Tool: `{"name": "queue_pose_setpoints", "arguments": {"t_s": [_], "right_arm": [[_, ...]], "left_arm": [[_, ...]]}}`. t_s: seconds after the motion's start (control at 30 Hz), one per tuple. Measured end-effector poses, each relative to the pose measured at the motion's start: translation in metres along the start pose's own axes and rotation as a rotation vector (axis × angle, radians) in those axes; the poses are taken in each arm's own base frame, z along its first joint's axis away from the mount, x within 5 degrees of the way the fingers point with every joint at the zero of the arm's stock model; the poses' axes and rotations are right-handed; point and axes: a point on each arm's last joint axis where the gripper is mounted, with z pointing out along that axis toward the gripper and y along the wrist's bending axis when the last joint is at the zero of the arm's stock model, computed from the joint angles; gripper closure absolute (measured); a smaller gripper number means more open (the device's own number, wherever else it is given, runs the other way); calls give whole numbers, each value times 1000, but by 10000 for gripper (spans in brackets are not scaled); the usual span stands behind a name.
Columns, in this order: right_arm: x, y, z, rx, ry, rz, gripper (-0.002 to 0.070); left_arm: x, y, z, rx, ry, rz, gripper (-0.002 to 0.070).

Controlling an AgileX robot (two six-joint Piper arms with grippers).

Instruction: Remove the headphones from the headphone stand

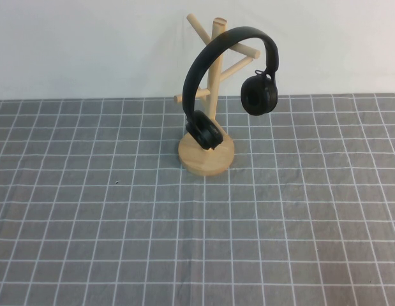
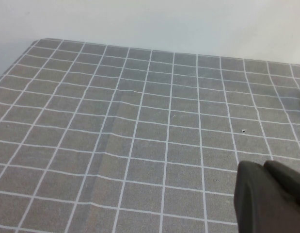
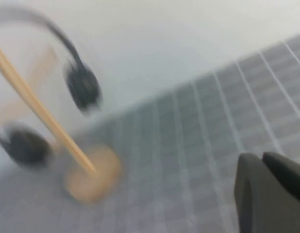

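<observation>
While the headphones [image 1: 232,86] hang by the headband over the upper pegs of the headphone stand [image 1: 207,153], at the far middle of the table [image 1: 89,242], a sideways pull could snag the band on a peg and tip the light stand. The angled pegs are what stands in the way. Nothing else is seen but a checked cloth. The left gripper [image 2: 271,194] and right gripper [image 3: 268,189] are glimpsed only in their wrist views, well apart from the stand; whether the jaws are parted cannot be told, and nothing is seen held.

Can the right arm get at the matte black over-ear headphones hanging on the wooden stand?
Probably yes: the headphones hang exposed on the stand, and the right gripper faces them unobstructed.
</observation>
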Motion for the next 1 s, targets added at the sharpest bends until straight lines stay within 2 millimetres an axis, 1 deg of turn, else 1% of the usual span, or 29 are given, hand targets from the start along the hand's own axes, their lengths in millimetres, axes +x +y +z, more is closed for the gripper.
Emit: {"name": "queue_pose_setpoints", "arguments": {"t_s": [0.13, 0.2, 0.33, 0.47, 0.53, 0.6, 0.67, 0.77, 0.87, 0.93, 1.0], "right_arm": [[-14, 3, -1, -59, -146, 274, 685], [-20, 2, -2, -66, -219, 353, 685], [-27, 0, -4, -62, -292, 391, 685], [-24, 1, -3, -66, -267, 405, 685], [-20, 3, -2, -76, -204, 401, 685], [-20, 10, -3, -102, -126, 395, 685], [-29, 21, -3, -114, -37, 386, 684], [-54, 42, 2, -126, 129, 331, 684], [-76, 62, 17, -124, 353, 230, 684], [-87, 72, 33, -123, 527, 176, 684], [-95, 77, 52, -119, 669, 139, 684]], "left_arm": [[0, 0, 0, 0, 0, 0, 681], [0, 0, 0, 0, 0, 0, 681], [0, 0, 0, 0, 0, 0, 681], [0, 0, 0, 0, 0, 0, 681], [0, 0, 0, 0, 0, 0, 681], [0, 0, 0, 0, 0, 0, 681], [0, 0, 0, 0, 0, 0, 681], [0, 0, 0, 0, 0, 0, 681], [0, 0, 0, 0, 0, 0, 681], [0, 0, 0, 0, 0, 0, 681], [0, 0, 0, 0, 0, 0, 681]]}}
